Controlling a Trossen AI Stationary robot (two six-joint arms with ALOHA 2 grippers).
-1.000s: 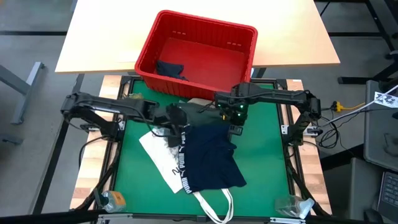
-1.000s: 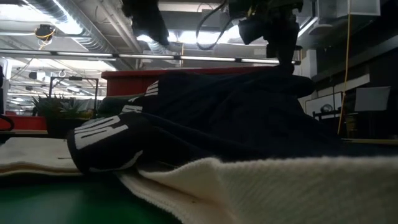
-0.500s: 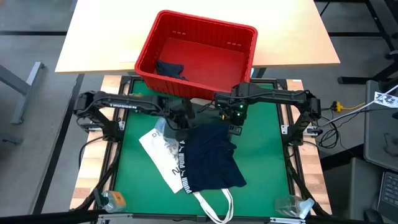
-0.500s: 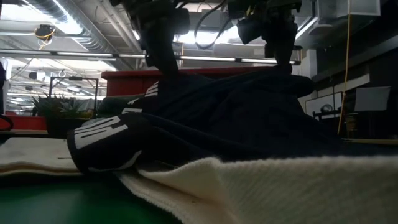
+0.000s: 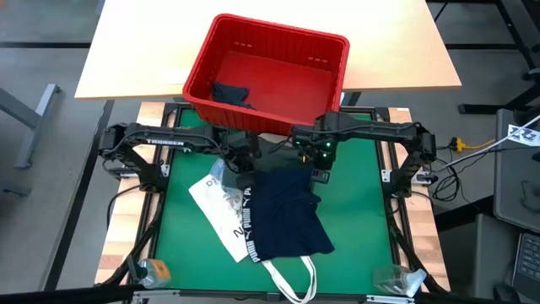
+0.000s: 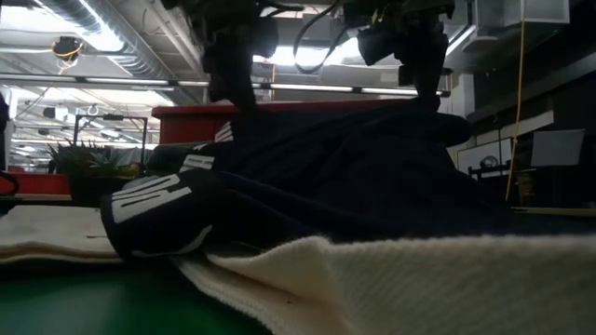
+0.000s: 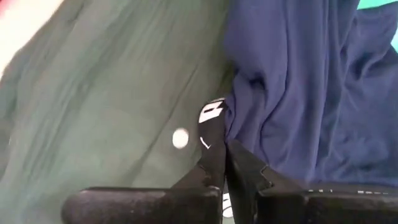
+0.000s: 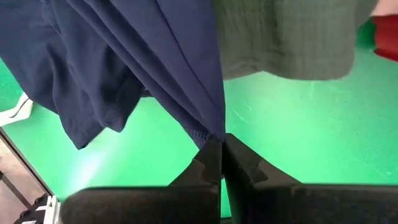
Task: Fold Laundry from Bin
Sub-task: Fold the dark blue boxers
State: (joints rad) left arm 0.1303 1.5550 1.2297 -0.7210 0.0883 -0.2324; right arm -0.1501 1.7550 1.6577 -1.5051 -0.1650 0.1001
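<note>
Your left tool [image 7: 225, 163] and right tool [image 8: 222, 157] each pinch the navy shorts [image 5: 285, 215] at their far edge, mid-desk. The olive shirt [image 7: 106, 93] lies beside them, just before the red bin [image 5: 325, 51].

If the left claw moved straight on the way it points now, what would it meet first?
Probably the navy shorts themselves: the left claw is shut on their edge, beside the olive shirt. Depth beyond is unclear.

Navy shorts [image 5: 283, 218] crumpled before red bin [image 5: 265, 74] holding dark cloth [image 5: 229, 92].
</note>
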